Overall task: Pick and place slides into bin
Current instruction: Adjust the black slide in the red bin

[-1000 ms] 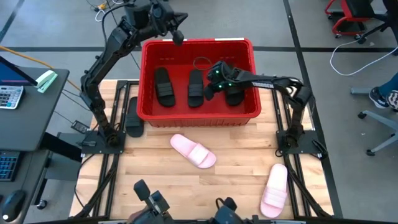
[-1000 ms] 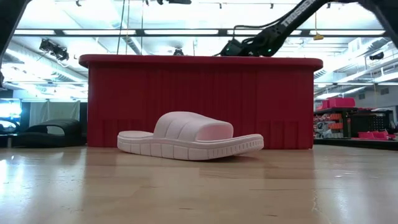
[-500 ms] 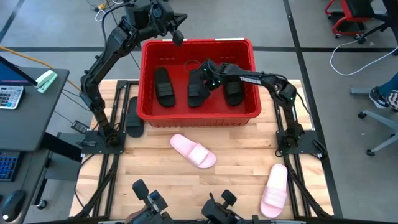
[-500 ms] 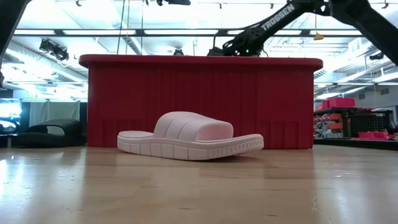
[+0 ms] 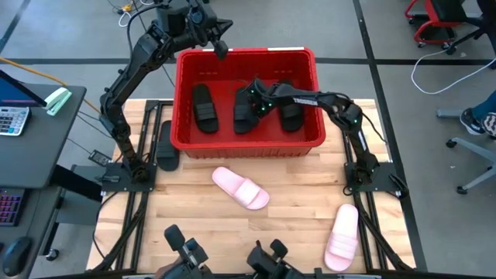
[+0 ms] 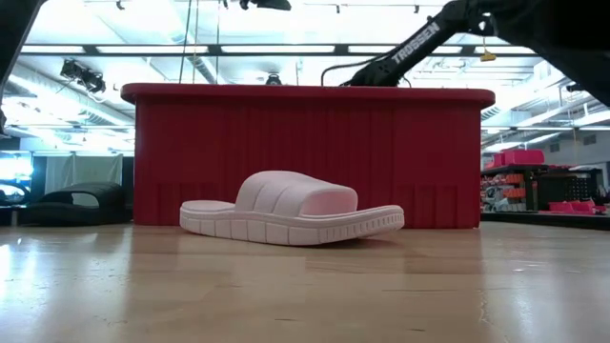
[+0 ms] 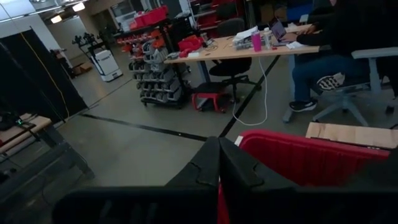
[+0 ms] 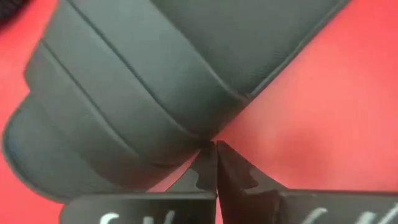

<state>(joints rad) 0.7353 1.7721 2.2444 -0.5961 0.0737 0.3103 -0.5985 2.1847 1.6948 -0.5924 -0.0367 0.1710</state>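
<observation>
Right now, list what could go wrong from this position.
1. The right gripper, shut and empty, sits low inside the red ribbed plastic bin against the middle matte black slide; moving on could drag it or snag the strap.
2. A fourth black slide lies wedged between the bin wall and the left arm's base, awkward to grasp.

Wooden table (image 5: 294, 225), side desk with calculator (image 5: 13, 120), red office chair (image 5: 438, 19)
</observation>
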